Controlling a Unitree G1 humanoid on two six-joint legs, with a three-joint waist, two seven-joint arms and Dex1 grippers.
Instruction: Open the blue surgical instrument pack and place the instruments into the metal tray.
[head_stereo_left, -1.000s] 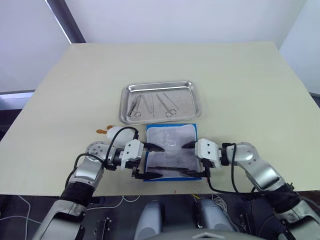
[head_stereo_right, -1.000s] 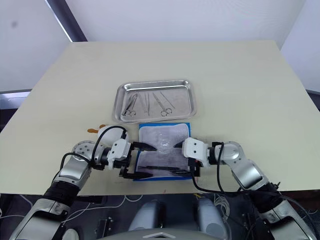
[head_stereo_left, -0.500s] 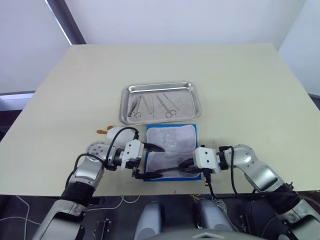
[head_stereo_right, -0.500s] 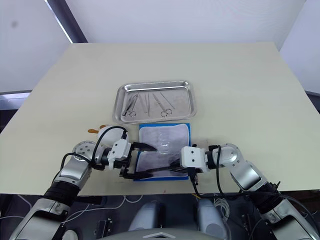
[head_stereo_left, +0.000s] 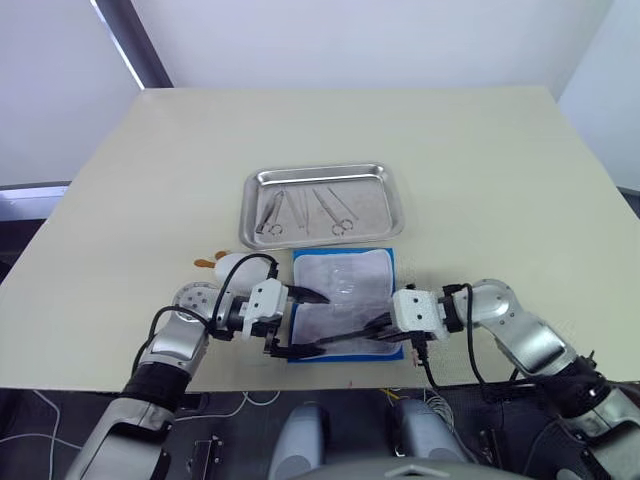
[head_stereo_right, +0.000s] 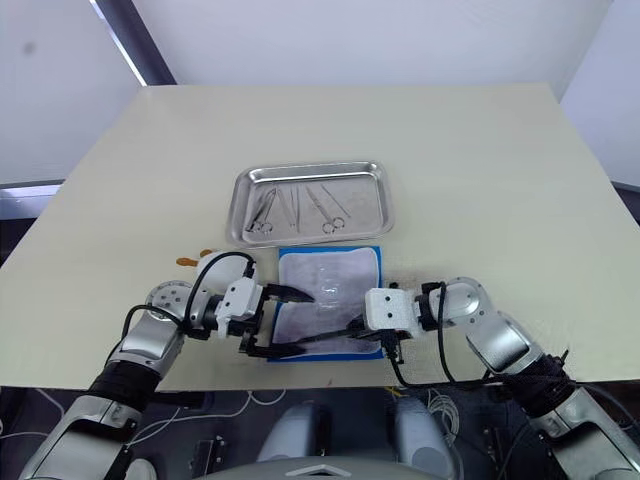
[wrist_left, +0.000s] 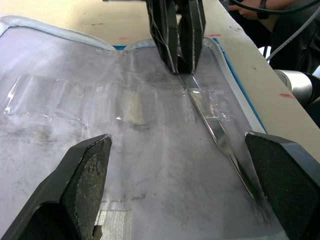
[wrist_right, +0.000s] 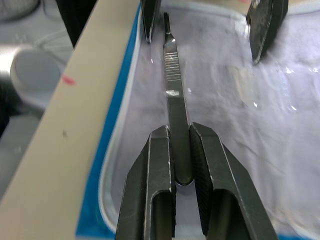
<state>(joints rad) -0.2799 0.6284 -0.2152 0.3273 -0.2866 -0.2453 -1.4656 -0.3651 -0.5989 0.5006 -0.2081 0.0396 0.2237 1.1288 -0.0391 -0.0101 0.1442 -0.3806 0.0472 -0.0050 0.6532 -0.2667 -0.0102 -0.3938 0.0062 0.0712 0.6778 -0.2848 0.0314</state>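
Note:
The blue surgical instrument pack (head_stereo_left: 342, 300) lies open near the table's front edge, pale lining up. Over its front strip my right gripper (wrist_right: 180, 134) is shut on a slim silver instrument (wrist_right: 172, 80). The tool reaches along the lining toward my left gripper's front finger, and I cannot tell whether it is off the fabric. My left gripper (head_stereo_left: 318, 322) stands open over the pack's left side, holding nothing. Behind the pack, the metal tray (head_stereo_left: 320, 171) holds several instruments (head_stereo_left: 305, 210), among them ring-handled scissors.
A white-and-yellow egg-shaped toy (head_stereo_left: 235, 266) with orange feet sits just left of the pack, behind my left wrist. The table's front edge (head_stereo_left: 470, 372) runs close under both arms. Bare tabletop spreads to the sides and behind the tray.
My right gripper went from open to shut and swung to the pack's front strip, closing on the slim instrument. The left gripper stayed put and open.

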